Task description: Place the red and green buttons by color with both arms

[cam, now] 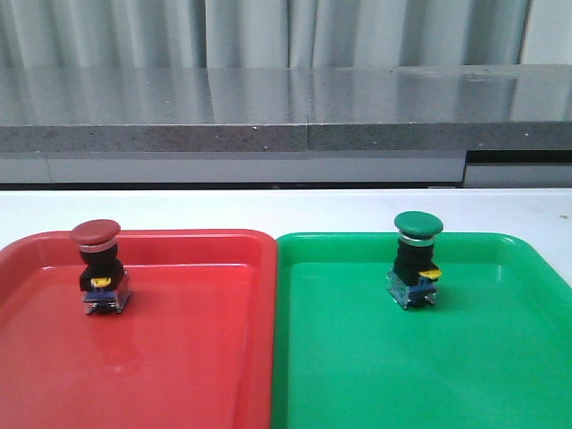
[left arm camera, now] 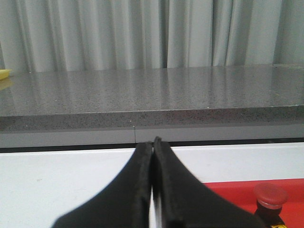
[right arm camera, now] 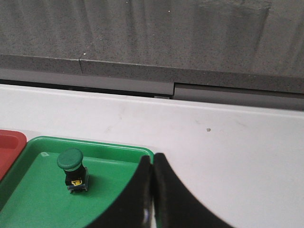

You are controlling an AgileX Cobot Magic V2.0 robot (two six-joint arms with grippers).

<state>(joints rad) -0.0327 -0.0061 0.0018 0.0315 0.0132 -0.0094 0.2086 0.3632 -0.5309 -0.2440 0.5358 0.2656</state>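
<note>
The red button (cam: 98, 264) stands upright in the red tray (cam: 179, 357), near its far left. The green button (cam: 416, 257) stands upright in the green tray (cam: 447, 375), near its far middle. Neither arm shows in the front view. My left gripper (left arm camera: 153, 142) is shut and empty, raised over the white table left of the red tray; the red button's cap (left arm camera: 270, 195) shows off to one side of it. My right gripper (right arm camera: 152, 159) is shut and empty, raised short of the green tray's far right corner (right arm camera: 142, 153), apart from the green button (right arm camera: 72, 169).
The two trays sit side by side on a white table (cam: 286, 210). A grey stone ledge (cam: 286, 107) runs behind the table, with curtains beyond. A yellow object (left arm camera: 4, 74) lies on the ledge in the left wrist view.
</note>
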